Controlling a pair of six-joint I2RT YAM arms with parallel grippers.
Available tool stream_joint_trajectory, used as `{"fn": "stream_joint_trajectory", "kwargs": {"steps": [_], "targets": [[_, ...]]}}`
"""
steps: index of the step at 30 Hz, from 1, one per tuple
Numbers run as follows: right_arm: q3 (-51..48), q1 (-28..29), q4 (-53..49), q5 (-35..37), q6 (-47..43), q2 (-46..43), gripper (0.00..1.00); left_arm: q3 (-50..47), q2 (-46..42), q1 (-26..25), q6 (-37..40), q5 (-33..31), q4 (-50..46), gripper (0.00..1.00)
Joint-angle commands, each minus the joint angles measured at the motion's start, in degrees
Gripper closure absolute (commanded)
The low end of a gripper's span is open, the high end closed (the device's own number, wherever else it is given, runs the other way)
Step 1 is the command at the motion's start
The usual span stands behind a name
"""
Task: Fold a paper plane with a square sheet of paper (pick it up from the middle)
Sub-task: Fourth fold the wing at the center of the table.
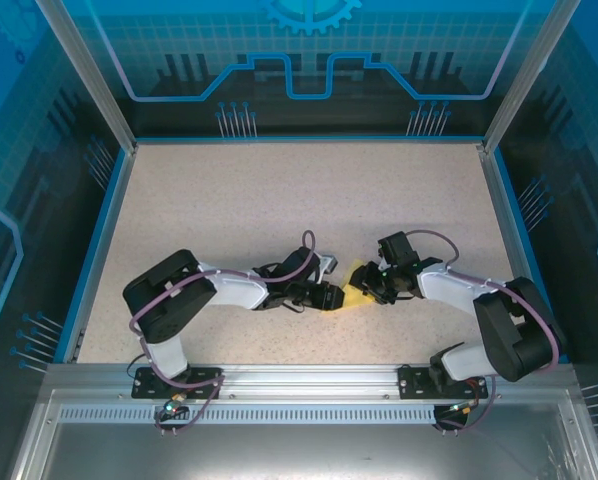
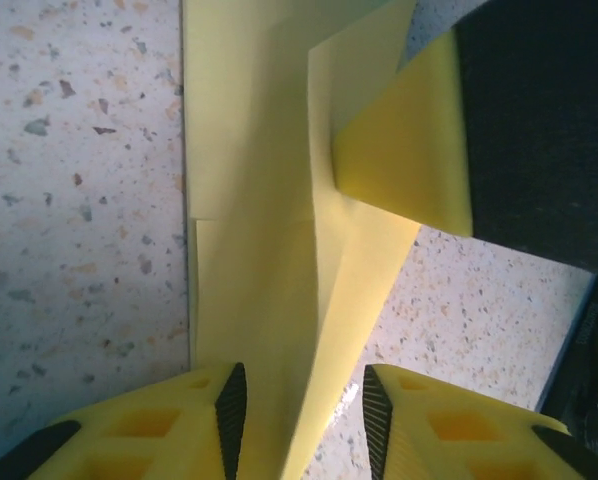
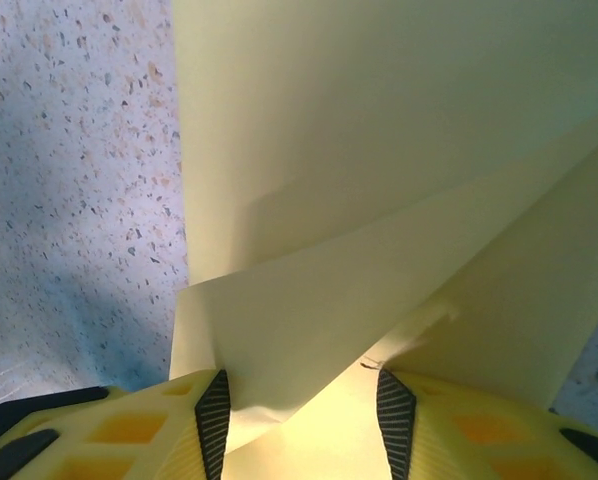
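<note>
The square sheet of paper (image 1: 355, 298) lies partly folded on the table between my two grippers, near the front middle. In the left wrist view the folded yellow paper (image 2: 269, 250) runs lengthwise from between my fingers, with a raised flap along its right side. My left gripper (image 2: 304, 385) is open; the paper sits between the pads with bare table showing by the right pad. One finger of the right gripper (image 2: 409, 150) rests on the far flap. My right gripper (image 3: 304, 395) is open, astride raised flaps of the paper (image 3: 379, 150).
The speckled table (image 1: 279, 200) stretches wide behind the arms. Metal posts and blue walls (image 1: 99, 160) enclose it on three sides. Both arms (image 1: 229, 290) meet close together at the front middle, tips nearly touching.
</note>
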Motion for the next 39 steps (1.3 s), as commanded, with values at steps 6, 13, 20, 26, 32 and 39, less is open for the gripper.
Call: {"fn": "stream_joint_trajectory", "kwargs": {"steps": [6,13,20,26,32,39], "targets": [[1.0,-0.9,-4.6,3.0,-2.1,3.3,0.50,1.7,-7.8,-0.1,-0.3,-5.2,-9.7,0.54],[2.9,-1.0,-7.1,3.5,-4.6,5.9,0.45,3.6,-3.8,-0.1,-4.6,-0.9,-5.5,0.72],[7.4,-1.0,-9.9,1.8,-11.7,11.6,0.47,5.4,-0.9,0.7,-5.7,1.3,-5.0,0.85],[6.1,-1.0,-9.0,1.3,-11.2,12.0,0.47,5.8,1.1,1.1,-6.1,1.4,-5.2,0.88],[7.4,-1.0,-10.4,1.6,-12.9,12.7,0.47,6.6,2.5,1.9,-6.5,0.2,-6.7,0.88],[8.3,-1.2,-10.2,-0.5,-14.4,11.2,0.49,7.1,3.0,2.6,-6.5,0.5,-8.6,0.88]]}}
